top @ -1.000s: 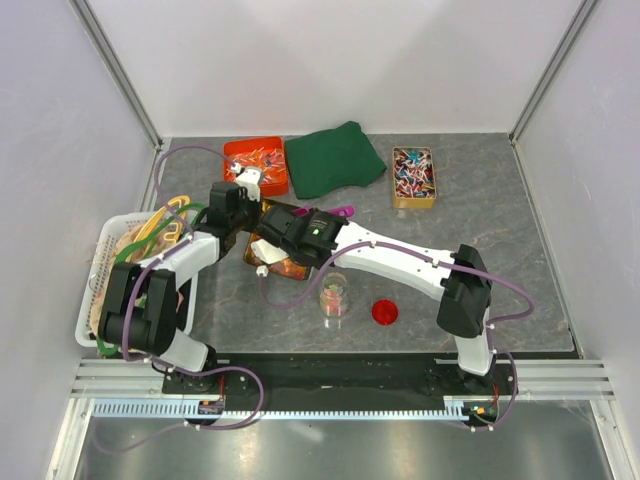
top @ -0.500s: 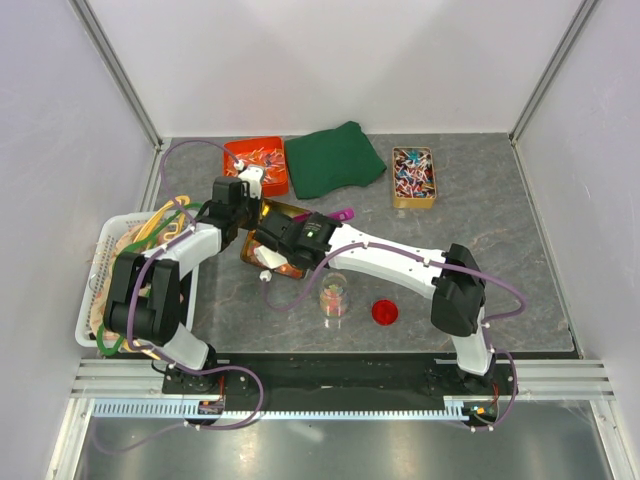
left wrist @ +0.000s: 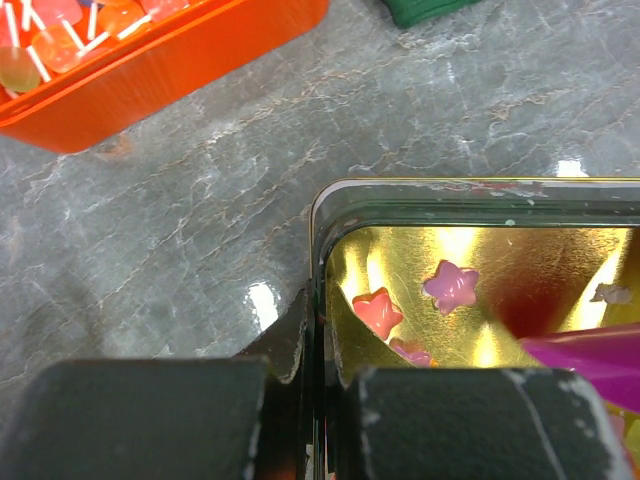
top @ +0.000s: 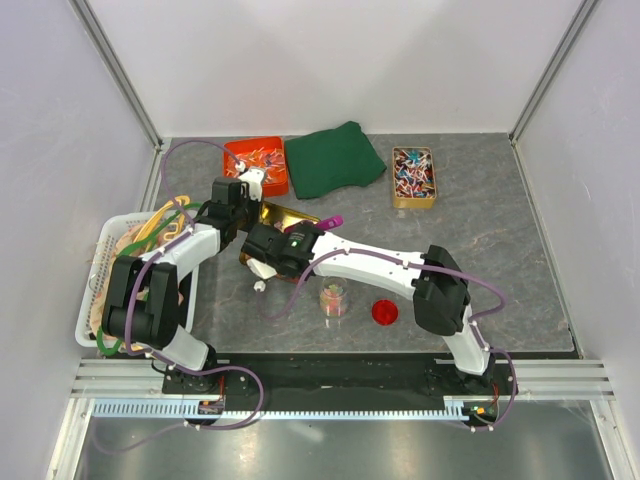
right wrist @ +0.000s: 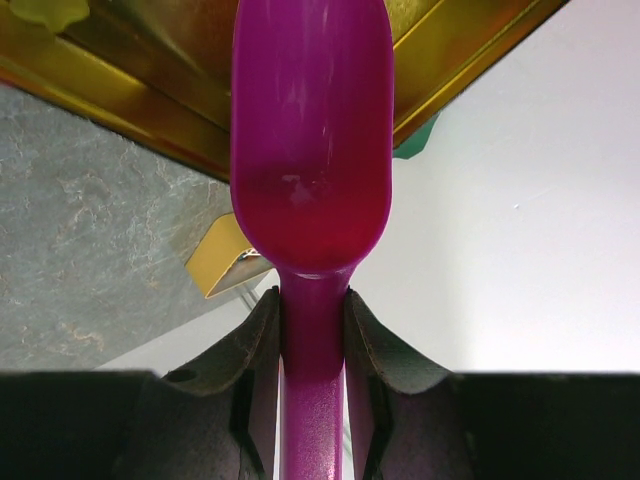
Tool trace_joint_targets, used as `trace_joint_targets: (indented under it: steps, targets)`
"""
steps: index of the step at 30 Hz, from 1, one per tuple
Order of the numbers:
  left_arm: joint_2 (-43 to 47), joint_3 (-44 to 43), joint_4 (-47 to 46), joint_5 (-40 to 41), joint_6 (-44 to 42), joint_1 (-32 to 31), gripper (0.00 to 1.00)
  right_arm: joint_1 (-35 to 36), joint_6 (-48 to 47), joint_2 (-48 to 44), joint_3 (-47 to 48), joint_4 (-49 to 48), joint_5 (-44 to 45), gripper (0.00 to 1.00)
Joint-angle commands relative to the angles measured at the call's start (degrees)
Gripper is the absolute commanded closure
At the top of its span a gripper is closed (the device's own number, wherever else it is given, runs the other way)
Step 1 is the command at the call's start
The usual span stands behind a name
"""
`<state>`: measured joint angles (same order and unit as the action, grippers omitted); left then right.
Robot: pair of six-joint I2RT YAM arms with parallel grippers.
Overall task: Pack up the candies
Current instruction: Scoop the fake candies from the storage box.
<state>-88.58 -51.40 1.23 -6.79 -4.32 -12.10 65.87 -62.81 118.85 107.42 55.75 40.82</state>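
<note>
The candies are small star-shaped gummies: a red one (left wrist: pixel 377 312) and a purple one (left wrist: pixel 452 285) lie in a gold tin (left wrist: pixel 480 195). My left gripper (left wrist: pixel 320 345) is shut on the tin's left wall, one finger inside and one outside. From above, that gripper (top: pixel 246 212) sits at the tin's (top: pixel 288 214) left end. My right gripper (right wrist: pixel 312 312) is shut on the handle of a magenta scoop (right wrist: pixel 312 150), whose bowl reaches over the tin (right wrist: pixel 455 50). From above, the right gripper (top: pixel 300 236) covers most of the tin. A small jar (top: pixel 334 298) holds some candies.
A red lid (top: pixel 385 312) lies right of the jar. At the back are an orange tray (top: pixel 257 160) of sweets, a green cloth (top: pixel 335 158) and a wooden box (top: pixel 413 177) of wrapped sweets. A white basket (top: pixel 105 262) stands at the left edge.
My right arm has dipped and turned slightly, bringing the scoop lower over the tin and covering more of it. The left gripper has kept its hold on the tin.
</note>
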Motion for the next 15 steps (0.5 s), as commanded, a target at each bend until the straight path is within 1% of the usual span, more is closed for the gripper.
trace_joint_targets:
  steps: [1,10,15]
  targets:
    - [1.4,-2.7,-2.0,-3.7,1.3,0.1,0.98,0.4,0.8,1.5,2.1,3.1,1.6,1.0]
    - [0.7,-3.1,-1.9,-3.2,1.3,0.1,0.98,0.7,2.2,0.6,-1.4,2.6,0.5,1.0]
    - [-0.6,-3.2,-1.7,-3.7,1.5,0.1,0.98,0.7,1.3,0.4,-0.9,2.6,0.9,1.0]
